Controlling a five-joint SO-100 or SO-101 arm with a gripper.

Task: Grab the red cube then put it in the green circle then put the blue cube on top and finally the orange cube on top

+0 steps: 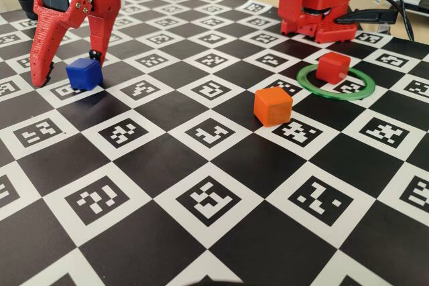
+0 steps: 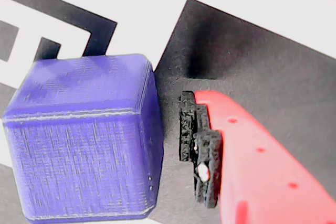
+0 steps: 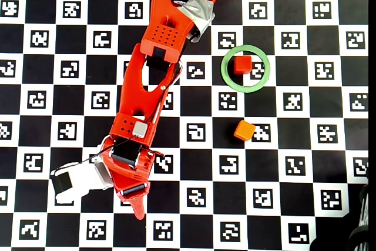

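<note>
Spread apart and lowered to the board, the jaws of the red gripper (image 1: 67, 75) bracket the blue cube (image 1: 84, 73) in the fixed view, one long finger (image 1: 41, 58) to the cube's left and a shorter dark-tipped one just behind it. Neither appears to press on the cube, which sits flat on the checkered marker board (image 1: 201, 232). Off to the right, the red cube (image 1: 332, 67) rests inside the green circle (image 1: 320, 88), so the first placement looks done and the blue cube is judged to be the piece now in hand. The orange cube (image 1: 273, 106) waits on the board near the ring, well apart from the gripper.

Seen from the wrist, the blue cube (image 2: 86, 140) fills the left of the picture; a black pad on the red finger (image 2: 202, 148) stands just beside its right face, a narrow gap showing between them. The opposite finger is out of view.

From overhead, the arm (image 3: 155, 86) reaches toward the lower left and hides the blue cube entirely. Red cube (image 3: 242, 64) lies within the green circle (image 3: 226, 72), with the orange cube (image 3: 244, 130) below the ring.
</note>
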